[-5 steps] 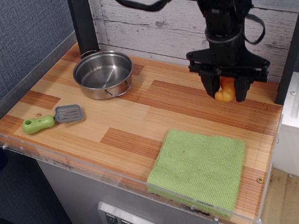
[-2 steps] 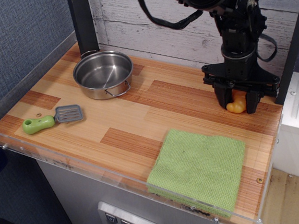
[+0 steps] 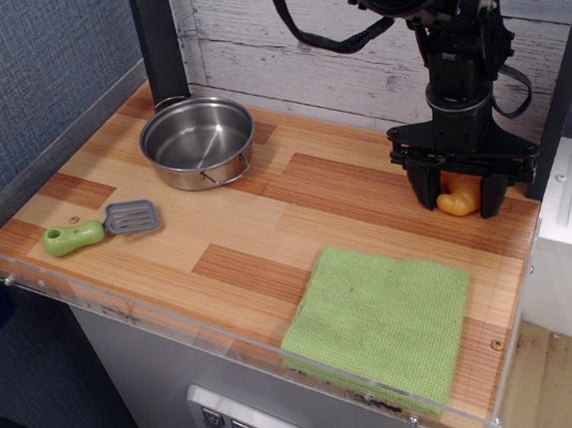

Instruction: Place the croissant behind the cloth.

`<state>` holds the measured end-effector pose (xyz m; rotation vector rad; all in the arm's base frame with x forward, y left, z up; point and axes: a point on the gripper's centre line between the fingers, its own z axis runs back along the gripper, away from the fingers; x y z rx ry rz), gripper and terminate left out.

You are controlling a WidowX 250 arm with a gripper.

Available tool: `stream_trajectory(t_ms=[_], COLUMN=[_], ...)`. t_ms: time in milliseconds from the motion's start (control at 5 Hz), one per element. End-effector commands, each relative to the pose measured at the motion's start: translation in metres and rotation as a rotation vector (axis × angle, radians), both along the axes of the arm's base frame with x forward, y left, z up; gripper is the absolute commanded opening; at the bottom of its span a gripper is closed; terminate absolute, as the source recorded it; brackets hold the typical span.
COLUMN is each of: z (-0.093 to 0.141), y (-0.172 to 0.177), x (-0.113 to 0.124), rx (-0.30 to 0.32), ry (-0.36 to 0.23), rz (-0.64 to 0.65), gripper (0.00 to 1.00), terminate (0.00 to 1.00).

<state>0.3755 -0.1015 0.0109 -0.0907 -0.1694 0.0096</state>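
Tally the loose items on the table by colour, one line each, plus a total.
Green: 2, the cloth and the green-handled spatula
Orange-yellow: 1, the croissant, between the fingers of the gripper
Steel: 1, the pot
Total: 4

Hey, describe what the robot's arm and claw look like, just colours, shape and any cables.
The arm is matte black all over, built of chunky rounded segments with a cylindrical wrist. Black cables loop loosely beside it: one sags below the upper joint, another curls out by the wrist. The claw is black too, a wide flat crossbar with two short, blocky fingers pointing down. I can't make out any markings or labels.
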Motion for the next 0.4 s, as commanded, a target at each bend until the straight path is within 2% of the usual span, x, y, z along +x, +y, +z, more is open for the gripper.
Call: stream_trajectory(t_ms=[0, 200], z=[0.018, 0.035], y=[0.002, 0.003], x=[-0.003, -0.004], rx=[-0.013, -0.043], ry=[-0.02, -0.045], rz=[0.0, -0.007], gripper=[1.0, 1.0], terminate=[0.0, 0.0])
